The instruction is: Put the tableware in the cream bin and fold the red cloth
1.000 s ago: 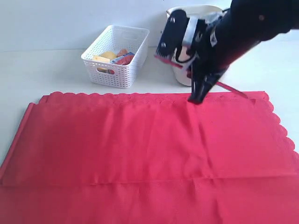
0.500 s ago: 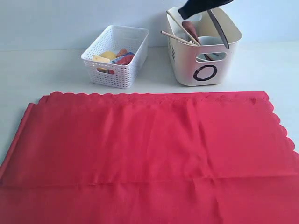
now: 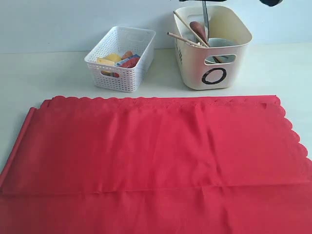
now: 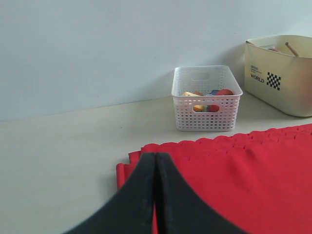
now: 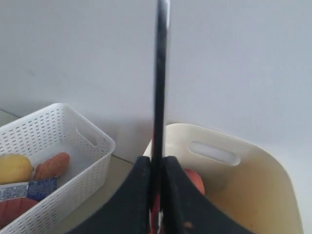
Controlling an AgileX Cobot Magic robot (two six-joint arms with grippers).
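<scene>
One item is left in the air: the knife.

Exterior: knife (image 3: 205, 17) hangs upright over the cream bin (image 3: 192, 68), its lower end apparently just inside the opening by the spoon (image 3: 197, 27) and chopsticks (image 3: 183, 38). A second ago my right arm (image 3: 271, 2) was low at the far edge of the red cloth (image 3: 146, 146). Half a second ago the knife was tilted over the bin. Now the arm is nearly out of frame. Cloth lies spread on the counter (image 3: 48, 73) with no tableware left on it. Bowl (image 3: 219, 44) is in the bin; can't make out cup or plate.

Left wrist: left jaws pressed together, empty, over the cloth's edge (image 4: 243, 185).

Right wrist: right jaws pinching the knife (image 5: 160, 73), bin (image 5: 219, 136) just beyond.

Read: release it, tableware probably done, then fold.
</scene>
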